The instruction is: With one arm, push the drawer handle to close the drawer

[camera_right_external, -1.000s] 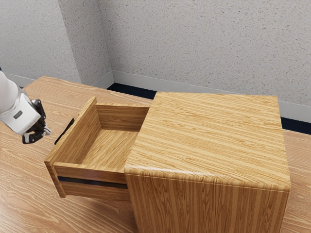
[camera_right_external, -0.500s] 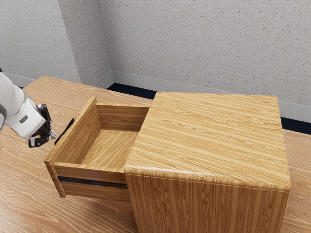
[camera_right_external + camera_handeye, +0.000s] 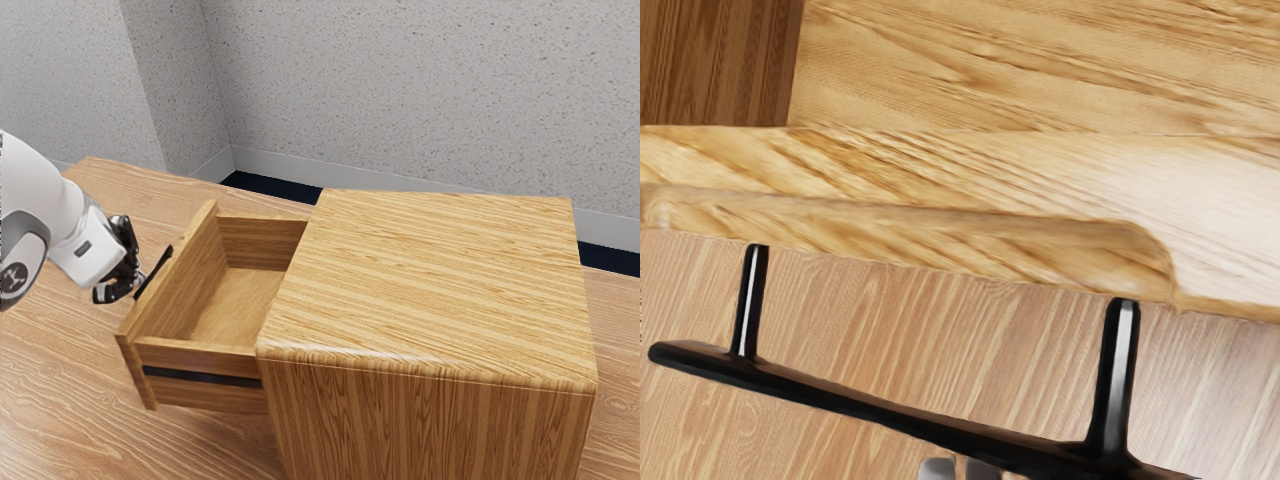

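Black two-finger gripper (image 3: 138, 281), tips together at black bar-shaped handle (image 3: 156, 269); push centrally, square to brown wooden drawer (image 3: 200, 356), easing near flush.

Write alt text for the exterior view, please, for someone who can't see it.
A wooden drawer stands open from its cabinet, and a white robot arm reaches in from the exterior view's left, its closed jaws at the drawer's black handle. The cabinet sits on a wood-grain table before speckled gray walls.
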{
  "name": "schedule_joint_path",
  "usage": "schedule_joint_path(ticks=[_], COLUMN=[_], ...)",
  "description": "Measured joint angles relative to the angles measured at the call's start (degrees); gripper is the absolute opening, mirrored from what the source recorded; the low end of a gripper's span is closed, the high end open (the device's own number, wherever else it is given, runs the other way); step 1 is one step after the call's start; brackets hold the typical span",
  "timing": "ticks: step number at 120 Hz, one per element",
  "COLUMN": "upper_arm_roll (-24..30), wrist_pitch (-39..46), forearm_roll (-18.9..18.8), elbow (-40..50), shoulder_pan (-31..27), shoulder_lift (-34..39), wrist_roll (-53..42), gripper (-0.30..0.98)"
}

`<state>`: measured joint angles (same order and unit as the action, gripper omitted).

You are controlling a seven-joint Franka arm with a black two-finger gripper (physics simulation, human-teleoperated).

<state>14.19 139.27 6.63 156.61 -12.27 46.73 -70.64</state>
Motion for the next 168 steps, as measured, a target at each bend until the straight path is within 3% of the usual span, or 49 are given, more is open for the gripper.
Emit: schedule_joint_path(ticks=[46, 104, 168], upper_arm_roll=[4.1, 9.6, 16.4], wrist_pitch=[2.3, 4.4, 6.8], forearm_roll=[1.5, 3.9, 4.0], elbow=[-5.3, -5.9, -11.7], shoulder_pan=[-0.2, 0.2, 0.5], shoulder_lift=[-6.8, -8.6, -14.1], wrist_roll=[-0.2, 2.0, 6.0], gripper=[-0.1, -0.1, -0.1])
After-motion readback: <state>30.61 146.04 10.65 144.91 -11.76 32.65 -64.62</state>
